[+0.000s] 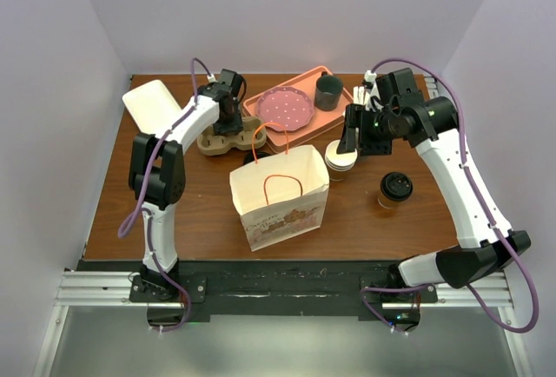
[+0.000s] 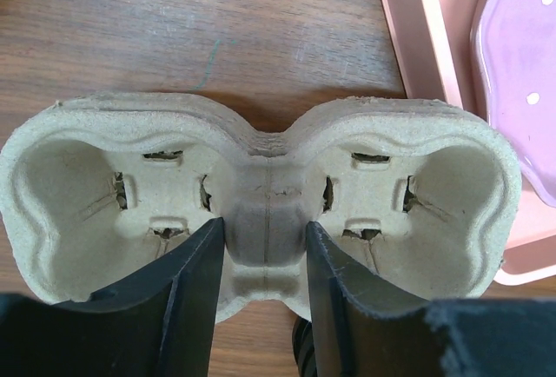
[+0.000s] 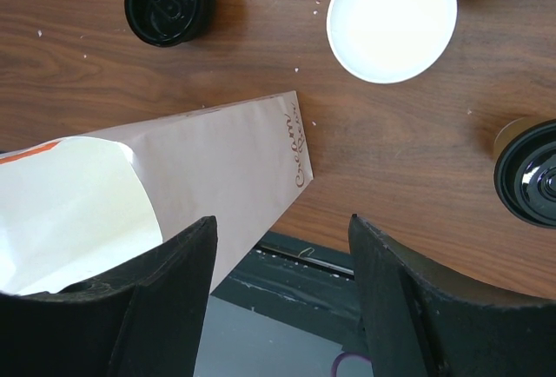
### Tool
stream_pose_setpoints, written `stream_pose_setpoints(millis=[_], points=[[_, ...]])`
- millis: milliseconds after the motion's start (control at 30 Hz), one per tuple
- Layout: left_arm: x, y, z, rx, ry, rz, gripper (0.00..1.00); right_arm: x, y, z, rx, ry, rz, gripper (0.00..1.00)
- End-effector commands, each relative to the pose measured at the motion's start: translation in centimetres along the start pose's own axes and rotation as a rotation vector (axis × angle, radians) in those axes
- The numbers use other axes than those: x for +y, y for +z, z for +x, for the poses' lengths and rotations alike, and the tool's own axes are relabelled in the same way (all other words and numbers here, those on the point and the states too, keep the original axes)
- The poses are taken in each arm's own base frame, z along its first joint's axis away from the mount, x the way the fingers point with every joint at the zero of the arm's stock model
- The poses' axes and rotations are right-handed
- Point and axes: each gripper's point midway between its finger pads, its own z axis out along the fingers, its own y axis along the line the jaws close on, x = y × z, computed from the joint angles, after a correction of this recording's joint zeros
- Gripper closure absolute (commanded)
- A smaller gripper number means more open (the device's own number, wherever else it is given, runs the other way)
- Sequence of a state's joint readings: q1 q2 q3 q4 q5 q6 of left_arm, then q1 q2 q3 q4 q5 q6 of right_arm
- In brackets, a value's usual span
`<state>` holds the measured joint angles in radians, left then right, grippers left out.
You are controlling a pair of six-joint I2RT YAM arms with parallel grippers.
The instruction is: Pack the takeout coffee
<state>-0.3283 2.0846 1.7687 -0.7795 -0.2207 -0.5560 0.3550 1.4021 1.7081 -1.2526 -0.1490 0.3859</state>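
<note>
Toward the back of the table, left of the tray, the left gripper is down over the carrier. Its fingers sit astride the middle ridge between the two wells, close on both sides; whether they pinch it yet I cannot tell. So the step in hand looks to be fetching the carrier, not the drink itself.

The coffee stands upright with its black lid on, out on the bare wood to the right of the bag, apart from it and not packed. The right gripper hangs above the stack, fingers part open with nothing between them.

Next, I'd say, the left fingers need to bite squarely on that ridge and lift the carrier level, clear of the tray just beside it. Then the coffee has to go into a well, or straight into the bag, whose mouth stands open upward. The right arm is the nearer one for that, and it would have to close around the cup below the lid without crushing the paper wall.

Counting:
- one coffee
- one bag
- one carrier with two wells, both empty
- one stack of lidless cups (how many in it I cannot tell)
- one loose lid behind the bag
- one mug and one plate, both on the one tray
- one white flat thing at the far left corner
</note>
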Motion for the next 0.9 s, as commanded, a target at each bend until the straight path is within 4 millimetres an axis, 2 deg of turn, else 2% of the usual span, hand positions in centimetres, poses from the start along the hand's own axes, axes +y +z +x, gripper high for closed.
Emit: stream_pose_setpoints(millis=[0, 300, 433, 667, 733, 867], points=[[0.1, -0.3, -0.9, -0.023, 0.008, -0.004, 0.62, 0.5, 0.0, -0.1, -0.011, 0.004, -0.028, 0.35], [0.1, -2.4, -2.6, -0.068, -0.023, -0.006, 0.6, 0.6, 0.2, -0.1, -0.005, 0.001, -0.031, 0.35], [0.1, -2.3, -2.6, -0.061, -0.025, -0.009, 0.55, 0.6, 0.2, -0.1, -0.005, -0.004, -0.032, 0.35], [-0.1, -2.4, -2.5, -0.056, -0.012, 0.0, 0.53, 0.7, 0.3, -0.1, -0.001, -0.01, -0.038, 0.35], [-0.1, -2.3, -2.4, -0.053, -0.007, -0.001, 0.48, 0.7, 0.2, -0.1, -0.002, -0.013, -0.04, 0.35], [0.0, -2.2, -2.0, -0.039, 0.002, 0.0, 0.57, 0.8, 0.3, -0.2, -0.001, -0.018, -0.042, 0.35]])
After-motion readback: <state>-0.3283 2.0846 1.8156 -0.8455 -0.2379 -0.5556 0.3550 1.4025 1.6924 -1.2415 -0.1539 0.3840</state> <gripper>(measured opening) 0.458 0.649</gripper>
